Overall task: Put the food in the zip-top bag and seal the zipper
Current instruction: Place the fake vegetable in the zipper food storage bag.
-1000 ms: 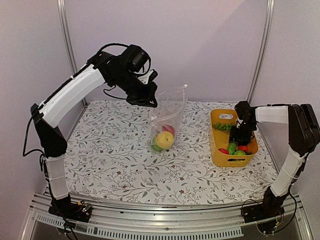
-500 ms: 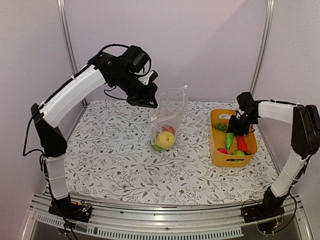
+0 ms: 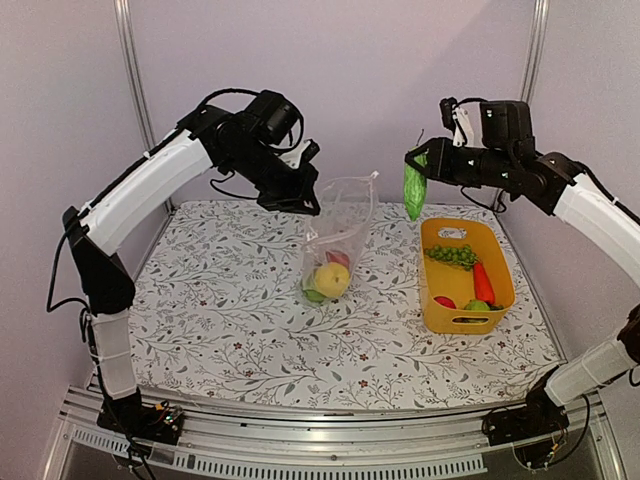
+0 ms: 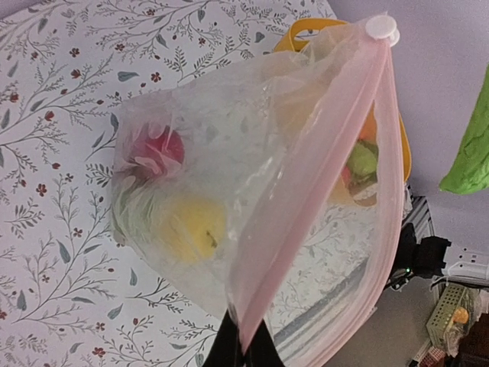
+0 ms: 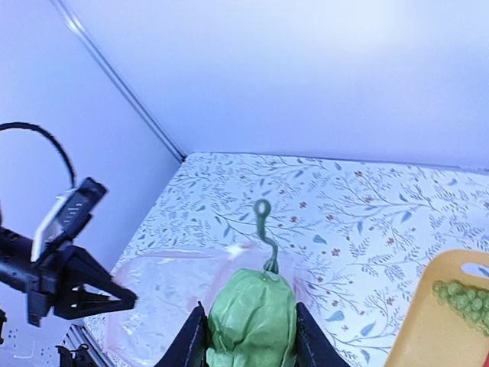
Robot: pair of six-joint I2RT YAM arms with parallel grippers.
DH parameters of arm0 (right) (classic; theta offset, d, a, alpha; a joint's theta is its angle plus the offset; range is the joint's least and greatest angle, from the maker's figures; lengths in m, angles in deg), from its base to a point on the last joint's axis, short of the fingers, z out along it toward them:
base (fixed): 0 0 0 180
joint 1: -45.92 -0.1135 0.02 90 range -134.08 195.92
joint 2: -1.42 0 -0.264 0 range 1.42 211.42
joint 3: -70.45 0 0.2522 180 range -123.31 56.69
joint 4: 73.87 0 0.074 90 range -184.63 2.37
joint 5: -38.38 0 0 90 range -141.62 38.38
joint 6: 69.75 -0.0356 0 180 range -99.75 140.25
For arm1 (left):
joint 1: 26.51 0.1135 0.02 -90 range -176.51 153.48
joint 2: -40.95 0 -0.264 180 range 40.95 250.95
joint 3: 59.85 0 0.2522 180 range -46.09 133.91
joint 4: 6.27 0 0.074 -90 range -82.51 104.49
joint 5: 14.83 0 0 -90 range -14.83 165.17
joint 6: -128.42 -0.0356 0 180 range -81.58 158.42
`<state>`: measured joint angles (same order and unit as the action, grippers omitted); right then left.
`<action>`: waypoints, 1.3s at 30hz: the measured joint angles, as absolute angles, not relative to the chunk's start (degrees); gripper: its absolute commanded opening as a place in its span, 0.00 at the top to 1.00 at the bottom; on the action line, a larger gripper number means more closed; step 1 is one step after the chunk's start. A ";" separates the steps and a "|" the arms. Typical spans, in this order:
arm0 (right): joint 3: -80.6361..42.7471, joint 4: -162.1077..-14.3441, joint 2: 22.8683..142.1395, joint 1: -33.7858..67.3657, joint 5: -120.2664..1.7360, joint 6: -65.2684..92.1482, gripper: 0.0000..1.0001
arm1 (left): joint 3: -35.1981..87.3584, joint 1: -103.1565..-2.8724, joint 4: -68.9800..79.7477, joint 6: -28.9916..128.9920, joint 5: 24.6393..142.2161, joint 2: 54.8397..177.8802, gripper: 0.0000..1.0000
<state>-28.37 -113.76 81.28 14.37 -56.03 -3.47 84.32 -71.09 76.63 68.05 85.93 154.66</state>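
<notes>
The clear zip-top bag [image 3: 340, 225] hangs upright over the table, holding a yellow lemon [image 3: 329, 278], a red ball [image 3: 338, 258] and a green piece [image 3: 313, 293]. My left gripper [image 3: 305, 203] is shut on its mouth edge. In the left wrist view the pinkish zipper [image 4: 321, 176] runs up from that gripper [image 4: 243, 348] to a white slider [image 4: 382, 29], with the mouth gaping. My right gripper [image 3: 420, 166], raised to the right of the bag, is shut on a green cucumber [image 3: 413, 192] that hangs down. The right wrist view shows the cucumber [image 5: 252, 321] in front of the bag [image 5: 168, 306].
The yellow basket [image 3: 432, 292] stands at the right with a green grape bunch [image 3: 452, 255], an orange-red carrot [image 3: 483, 282], a red ball [image 3: 446, 301] and a green round piece [image 3: 478, 305]. Metal frame posts stand at the back corners.
My right gripper closed on the cucumber in the basket, lifted it out and carried it up and left toward the bag. The left gripper and bag have not moved.
</notes>
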 measured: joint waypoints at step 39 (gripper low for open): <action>-25.70 -100.19 77.34 -0.43 -53.56 12.22 0.33 | 84.08 -70.70 75.10 70.06 89.65 154.90 1.00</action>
<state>-25.70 -100.19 77.34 -0.43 -53.56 12.22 84.08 -70.70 75.10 70.06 89.65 154.90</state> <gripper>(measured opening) 0.706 0.005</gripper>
